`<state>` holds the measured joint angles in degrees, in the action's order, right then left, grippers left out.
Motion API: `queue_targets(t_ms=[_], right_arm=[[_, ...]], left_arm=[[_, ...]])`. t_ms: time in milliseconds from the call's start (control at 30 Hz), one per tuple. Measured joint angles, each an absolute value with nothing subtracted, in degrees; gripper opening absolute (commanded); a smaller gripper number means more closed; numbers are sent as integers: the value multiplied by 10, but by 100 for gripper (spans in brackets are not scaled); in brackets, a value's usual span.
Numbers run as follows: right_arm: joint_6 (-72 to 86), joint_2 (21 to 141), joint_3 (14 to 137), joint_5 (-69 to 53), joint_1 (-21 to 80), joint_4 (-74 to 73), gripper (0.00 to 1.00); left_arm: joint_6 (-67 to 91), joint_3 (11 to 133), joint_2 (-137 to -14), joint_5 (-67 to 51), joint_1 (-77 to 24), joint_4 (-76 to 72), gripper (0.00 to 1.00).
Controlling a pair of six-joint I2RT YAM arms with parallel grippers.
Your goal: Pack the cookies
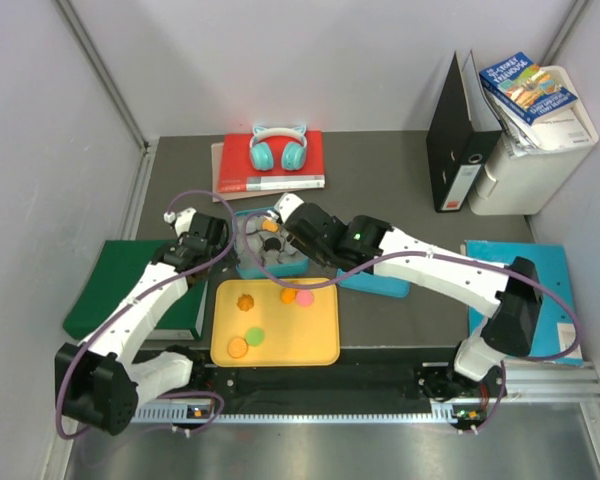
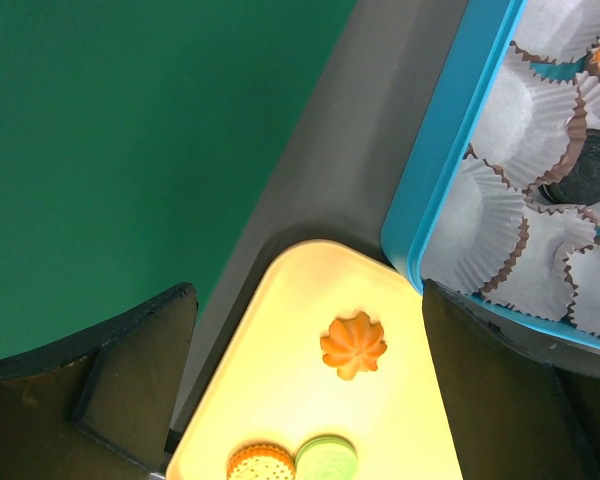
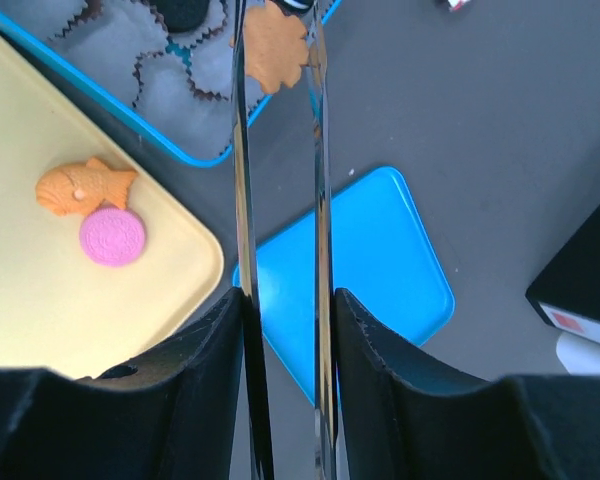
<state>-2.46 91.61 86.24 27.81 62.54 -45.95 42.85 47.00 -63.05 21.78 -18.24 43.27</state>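
Observation:
Several cookies lie on the yellow tray (image 1: 320,335): a scalloped orange one (image 1: 245,302) (image 2: 354,345), a fish-shaped orange one (image 3: 80,187), a pink one (image 1: 304,297) (image 3: 112,237), a green one (image 1: 254,336) (image 2: 326,460) and a round orange one (image 1: 238,348). The blue box (image 1: 242,268) of paper cups holds a black cookie (image 2: 588,170). My right gripper (image 1: 298,228) (image 3: 285,295) is shut on metal tongs (image 3: 242,150), whose tips pinch an orange cookie (image 3: 273,45) over the box. My left gripper (image 1: 212,250) (image 2: 305,300) is open and empty above the tray's far left corner.
A blue lid (image 1: 380,283) (image 3: 370,260) lies right of the box. A green folder (image 1: 120,285) lies at the left and a blue folder (image 1: 555,290) at the right. A red book with teal headphones (image 1: 278,150), a black binder (image 1: 460,135) and a white bin (image 1: 535,160) stand at the back.

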Motion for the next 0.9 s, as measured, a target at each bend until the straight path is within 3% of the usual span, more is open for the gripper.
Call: queue_targets(t_ms=[633,900], right_arm=[[-30,984,902,236,578,-426,39],[-29,989,909,230,578,-424,43]], left_arm=[[422,470,-647,207,-181,430,98],[422,470,-647,206,-180,428,98]])
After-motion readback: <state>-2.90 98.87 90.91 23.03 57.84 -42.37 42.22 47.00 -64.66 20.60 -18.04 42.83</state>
